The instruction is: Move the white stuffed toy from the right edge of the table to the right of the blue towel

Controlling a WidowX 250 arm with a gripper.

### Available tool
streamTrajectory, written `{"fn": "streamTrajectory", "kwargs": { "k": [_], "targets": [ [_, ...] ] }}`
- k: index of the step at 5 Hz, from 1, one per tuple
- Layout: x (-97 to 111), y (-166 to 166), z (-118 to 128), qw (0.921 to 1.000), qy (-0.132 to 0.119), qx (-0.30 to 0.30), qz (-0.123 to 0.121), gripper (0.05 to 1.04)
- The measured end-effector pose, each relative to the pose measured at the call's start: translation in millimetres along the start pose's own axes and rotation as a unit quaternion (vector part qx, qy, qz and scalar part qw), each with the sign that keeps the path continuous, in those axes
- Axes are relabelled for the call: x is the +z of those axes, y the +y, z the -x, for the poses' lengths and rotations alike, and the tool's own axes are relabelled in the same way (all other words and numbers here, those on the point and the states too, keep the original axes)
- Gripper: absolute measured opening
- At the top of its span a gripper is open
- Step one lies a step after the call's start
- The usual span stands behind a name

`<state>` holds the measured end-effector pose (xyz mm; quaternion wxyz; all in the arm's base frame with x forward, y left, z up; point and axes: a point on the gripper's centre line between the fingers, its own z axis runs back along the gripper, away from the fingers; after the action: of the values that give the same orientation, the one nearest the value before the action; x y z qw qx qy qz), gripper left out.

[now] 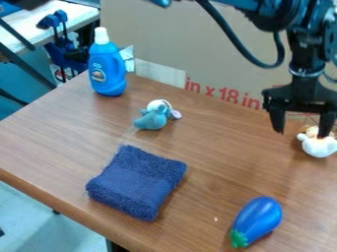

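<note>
The black gripper (301, 133) hangs at the right side of the camera view, fingers pointing down and spread apart with nothing between them. Its right finger is in front of or just above a white plush toy (319, 146) with a tan part; whether they touch I cannot tell. A folded dark blue towel (138, 181) lies left of centre. Behind it sits a small teal and white plush toy (155, 116). A blue toy eggplant with a green stem (258, 220) lies near the front right. At the back left a blue bottle with a white cap (107, 66) stands upright.
The wooden table (211, 162) has its front edge running from the left down to the bottom. A cardboard panel (197, 44) stands along the back edge. Beyond the left side are another table (62, 19) and blue clamp-like tools (60, 47).
</note>
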<state>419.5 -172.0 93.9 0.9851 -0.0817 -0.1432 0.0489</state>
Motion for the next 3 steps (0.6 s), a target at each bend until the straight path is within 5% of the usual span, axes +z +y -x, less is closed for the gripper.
{"fn": "streamTrajectory", "kwargs": {
  "k": [3],
  "targets": [
    [-30,-11,-11,0.9992,0.002,0.033,0.022,1.002]
  ]
}}
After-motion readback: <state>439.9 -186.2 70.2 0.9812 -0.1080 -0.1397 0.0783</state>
